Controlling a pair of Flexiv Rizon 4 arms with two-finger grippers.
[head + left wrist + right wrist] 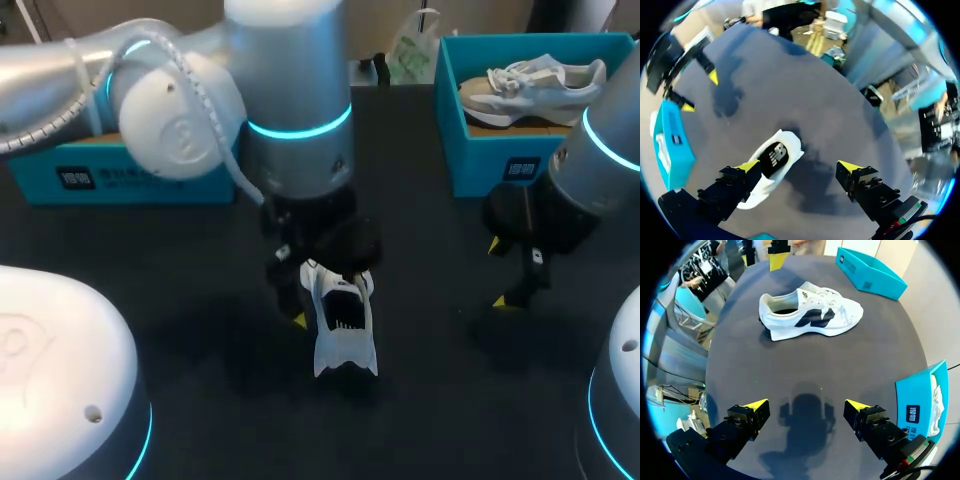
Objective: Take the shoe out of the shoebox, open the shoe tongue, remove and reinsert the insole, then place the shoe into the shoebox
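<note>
A white sneaker with a dark side logo lies on the black table, near its middle. My left gripper hangs over the shoe's far end, open. In the left wrist view the shoe lies under and beside one finger of that gripper, and nothing is between the fingers. My right gripper stands open over bare table to the right. From its wrist view the sneaker lies on its sole well ahead. The teal shoebox at the back right holds a second pale sneaker.
A teal open shoebox stands at the back left, partly behind my left arm; it also shows past the shoe in the right wrist view. A white plastic bag sits at the far edge.
</note>
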